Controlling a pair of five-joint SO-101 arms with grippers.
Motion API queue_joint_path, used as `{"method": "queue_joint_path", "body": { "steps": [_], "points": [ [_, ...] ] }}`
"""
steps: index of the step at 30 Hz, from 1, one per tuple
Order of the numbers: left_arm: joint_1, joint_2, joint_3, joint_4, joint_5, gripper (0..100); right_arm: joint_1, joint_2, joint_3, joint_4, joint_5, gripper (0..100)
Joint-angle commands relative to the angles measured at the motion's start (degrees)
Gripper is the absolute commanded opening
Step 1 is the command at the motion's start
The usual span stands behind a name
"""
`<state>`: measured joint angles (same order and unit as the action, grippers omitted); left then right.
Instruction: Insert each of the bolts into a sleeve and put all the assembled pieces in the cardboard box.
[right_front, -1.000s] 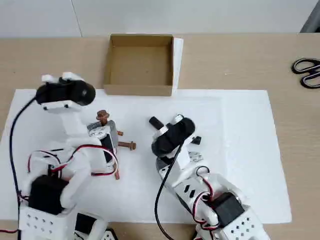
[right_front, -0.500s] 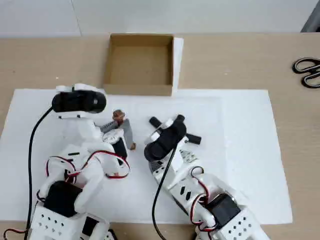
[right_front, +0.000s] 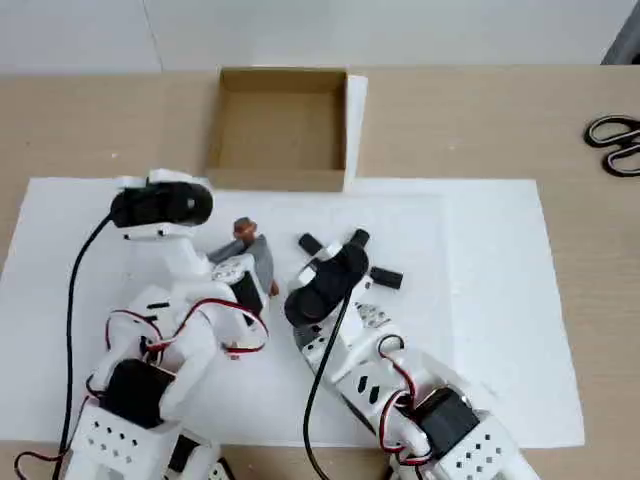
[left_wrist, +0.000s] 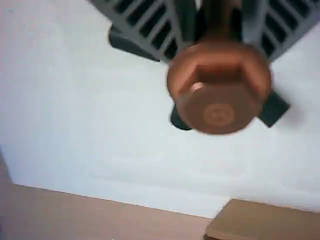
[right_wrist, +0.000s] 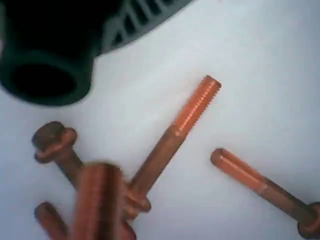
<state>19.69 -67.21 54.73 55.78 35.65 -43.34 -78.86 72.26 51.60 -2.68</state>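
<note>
My left gripper (right_front: 246, 240) is shut on a copper bolt (right_front: 242, 227), held above the white paper. In the left wrist view the bolt's hexagonal head (left_wrist: 218, 89) faces the camera between the grey fingers (left_wrist: 145, 25). My right gripper (right_wrist: 100, 35) is shut on a black sleeve (right_wrist: 42, 75), its hollow end showing. Below it several loose copper bolts lie on the paper, among them a long one (right_wrist: 185, 125) and another (right_wrist: 260, 187). Black sleeves (right_front: 310, 243) (right_front: 386, 278) lie on the paper near the right arm. The cardboard box (right_front: 225, 125) stands open at the back.
White paper (right_front: 480, 300) covers the table's middle. Scissors (right_front: 615, 145) lie at the far right on the bare wood. The two arms stand close together near the paper's centre. The box's corner (left_wrist: 265, 225) is visible in the left wrist view.
My left arm has carried the bolt to the right, toward the right arm. The right arm has shifted slightly left and forward.
</note>
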Motion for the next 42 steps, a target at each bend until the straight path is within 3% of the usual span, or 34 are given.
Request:
{"method": "queue_joint_path", "body": {
  "steps": [1,42],
  "points": [
    [2.3,-1.1,0.6,-3.9,2.5,1,-0.4,-1.2,-0.3,-1.5,-0.6,0.3],
    [5.0,-1.1,1.0,-4.9,4.7,1,-0.1,-1.2,2.6,-9.2,-0.6,0.3]
  ]
}}
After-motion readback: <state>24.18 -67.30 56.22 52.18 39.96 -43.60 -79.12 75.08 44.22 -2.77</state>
